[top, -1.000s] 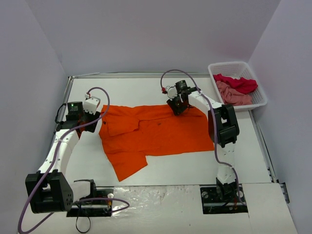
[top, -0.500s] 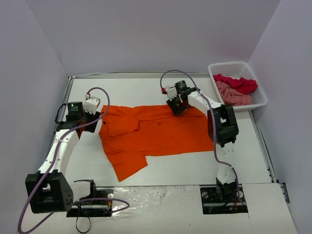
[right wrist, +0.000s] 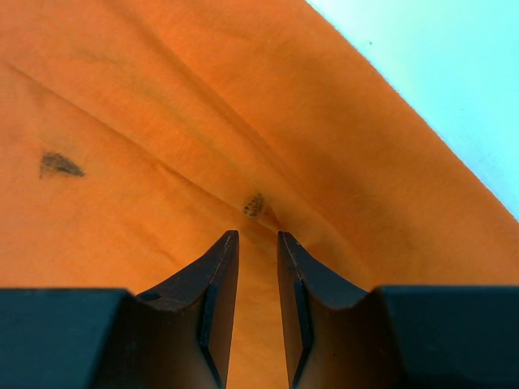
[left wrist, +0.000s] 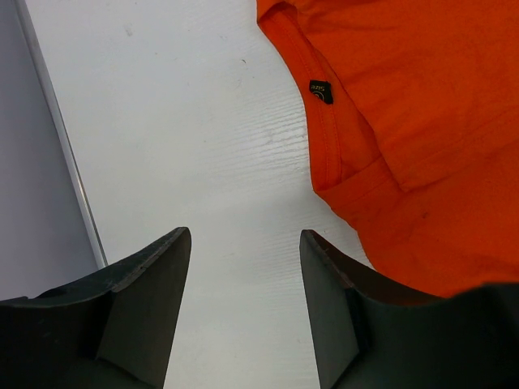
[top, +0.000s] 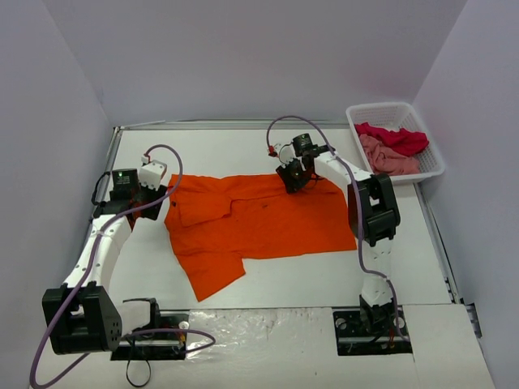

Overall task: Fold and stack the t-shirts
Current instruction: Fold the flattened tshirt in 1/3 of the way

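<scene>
Folding started: orange shirt (top: 259, 223) partly folded on worktop (top: 308, 279), right end effector (right wrist: 258, 237) just above it, left end effector (left wrist: 243, 232) spread.

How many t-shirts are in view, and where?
3. The orange t-shirt lies partly folded on the table; the crimson t-shirt and pink t-shirt are bunched in the white basket. More may be hidden beneath them.

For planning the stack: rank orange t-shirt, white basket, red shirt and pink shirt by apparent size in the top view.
1. orange t-shirt, partly folded
2. white basket
3. red shirt and pink shirt: crumpled, look alike, no ranking
</scene>
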`<state>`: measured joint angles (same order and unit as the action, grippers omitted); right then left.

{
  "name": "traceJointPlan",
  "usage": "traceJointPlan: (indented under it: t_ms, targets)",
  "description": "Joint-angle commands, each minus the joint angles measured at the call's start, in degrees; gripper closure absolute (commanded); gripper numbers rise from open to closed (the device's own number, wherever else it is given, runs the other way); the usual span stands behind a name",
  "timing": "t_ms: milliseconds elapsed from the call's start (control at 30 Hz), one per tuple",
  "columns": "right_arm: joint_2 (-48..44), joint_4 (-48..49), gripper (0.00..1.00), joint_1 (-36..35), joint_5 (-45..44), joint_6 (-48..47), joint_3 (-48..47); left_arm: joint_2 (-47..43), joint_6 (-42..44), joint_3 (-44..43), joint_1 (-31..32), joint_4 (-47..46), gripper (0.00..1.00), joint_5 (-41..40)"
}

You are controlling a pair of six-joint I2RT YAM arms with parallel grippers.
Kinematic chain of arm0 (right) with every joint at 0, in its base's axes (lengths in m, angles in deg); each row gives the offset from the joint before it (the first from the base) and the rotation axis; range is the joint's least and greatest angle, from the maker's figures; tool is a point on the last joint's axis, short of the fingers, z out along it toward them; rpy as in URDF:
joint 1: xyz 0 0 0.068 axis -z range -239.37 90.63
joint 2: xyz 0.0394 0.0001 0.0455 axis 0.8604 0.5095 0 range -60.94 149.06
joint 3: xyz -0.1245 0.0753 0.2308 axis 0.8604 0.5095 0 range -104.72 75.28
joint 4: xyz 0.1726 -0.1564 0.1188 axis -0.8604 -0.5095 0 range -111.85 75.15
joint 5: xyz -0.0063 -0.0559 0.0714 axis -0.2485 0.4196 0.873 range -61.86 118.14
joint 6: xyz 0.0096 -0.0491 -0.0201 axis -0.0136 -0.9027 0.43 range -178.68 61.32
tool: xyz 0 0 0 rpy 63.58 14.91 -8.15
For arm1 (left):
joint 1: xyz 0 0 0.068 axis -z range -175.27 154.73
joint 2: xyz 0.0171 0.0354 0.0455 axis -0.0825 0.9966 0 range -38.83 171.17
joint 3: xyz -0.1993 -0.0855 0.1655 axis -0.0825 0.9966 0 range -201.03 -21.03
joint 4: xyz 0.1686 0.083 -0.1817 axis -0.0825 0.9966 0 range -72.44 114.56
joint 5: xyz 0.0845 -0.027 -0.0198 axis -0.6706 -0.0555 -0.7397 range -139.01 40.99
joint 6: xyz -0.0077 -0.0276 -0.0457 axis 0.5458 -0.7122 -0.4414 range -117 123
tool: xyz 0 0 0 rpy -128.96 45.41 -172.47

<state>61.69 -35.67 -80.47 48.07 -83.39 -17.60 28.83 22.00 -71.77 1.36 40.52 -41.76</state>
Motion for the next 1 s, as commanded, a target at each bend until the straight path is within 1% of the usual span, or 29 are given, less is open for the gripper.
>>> traceJointPlan:
  t_ms: [0,167,400,967]
  targets:
    - [-4.6,-1.5,0.78,-0.5,2.3,-1.2,0.9,-0.2,-0.9,0.0,0.4,-0.1,0.45,-0.2]
    - [-3.3,-1.5,0.78,-0.3,0.6,-1.5,0.9,-0.1,-0.8,0.0,0.3,-0.1,0.45,-0.2]
    - [-0.2,-1.6,0.76,-0.3,-1.4,-1.2,-1.6,-0.2,-0.6,0.4,0.3,-0.1,0.45,-0.2]
    - [3.5,-1.5,0.74,-0.3,-1.7,-1.5,-2.5,0.3,-0.5,0.6,0.3,-0.1,0.45,-0.2]
